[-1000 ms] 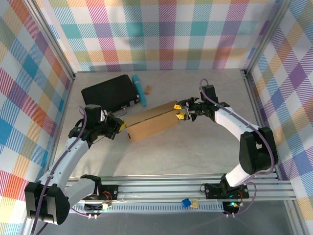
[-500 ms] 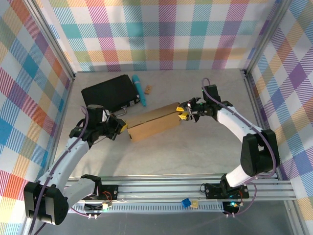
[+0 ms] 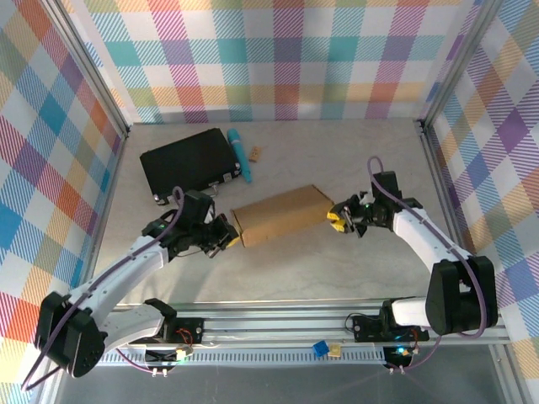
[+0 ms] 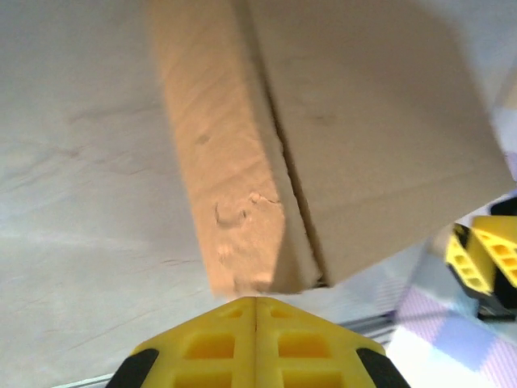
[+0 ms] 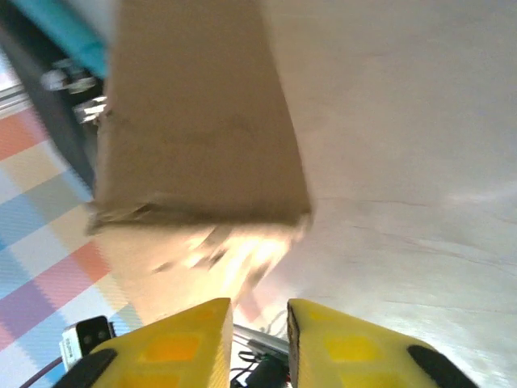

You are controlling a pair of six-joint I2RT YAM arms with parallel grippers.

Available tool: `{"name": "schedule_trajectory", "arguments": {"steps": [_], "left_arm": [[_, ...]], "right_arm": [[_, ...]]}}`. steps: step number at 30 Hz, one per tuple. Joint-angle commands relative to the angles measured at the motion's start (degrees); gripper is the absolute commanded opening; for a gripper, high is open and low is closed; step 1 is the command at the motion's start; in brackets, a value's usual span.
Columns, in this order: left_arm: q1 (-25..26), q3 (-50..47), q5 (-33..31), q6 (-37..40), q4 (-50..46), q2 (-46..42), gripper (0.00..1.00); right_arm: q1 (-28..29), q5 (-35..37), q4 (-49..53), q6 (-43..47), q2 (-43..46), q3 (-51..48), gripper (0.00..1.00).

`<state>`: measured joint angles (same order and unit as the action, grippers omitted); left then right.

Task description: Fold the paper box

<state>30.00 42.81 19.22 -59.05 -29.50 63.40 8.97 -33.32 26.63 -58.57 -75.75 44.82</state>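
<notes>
Paper box (image 5: 202, 121) near end blurred, rt wrist.

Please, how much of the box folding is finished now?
Done: the paper box is a closed package, held tilted above the table. In hand: the paper box, pressed between the two grippers; the left gripper is shut at one end, the right gripper slightly open at the other. Remaining: perhaps pressing the lid, since a dark seam shows along its edge.
</notes>
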Motion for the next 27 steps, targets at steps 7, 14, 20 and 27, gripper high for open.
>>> {"name": "schedule_trajectory", "arguments": {"steps": [7, 14, 20, 27], "left_arm": [[2.5, 2.0, -5.3, 3.0, -2.6, 7.3, 0.17], [-0.6, 14.0, -14.1, 8.5, -17.1, 0.0, 0.81], [-3.5, 23.2, -30.7, 18.5, -26.4, -4.3, 1.0], [-3.4, 12.1, -73.3, 18.8, -30.8, -13.9, 1.0]], "right_arm": [[-0.6, 2.9, 1.9, 5.2, -6.8, -1.2, 0.43], [-1.6, 18.9, 12.5, 10.7, 7.9, 7.0, 1.0], [-1.5, 42.0, 22.1, 16.3, 17.3, 17.2, 0.99], [-1.4, 67.0, -0.6, 27.4, 35.1, -5.5, 0.99]]}}
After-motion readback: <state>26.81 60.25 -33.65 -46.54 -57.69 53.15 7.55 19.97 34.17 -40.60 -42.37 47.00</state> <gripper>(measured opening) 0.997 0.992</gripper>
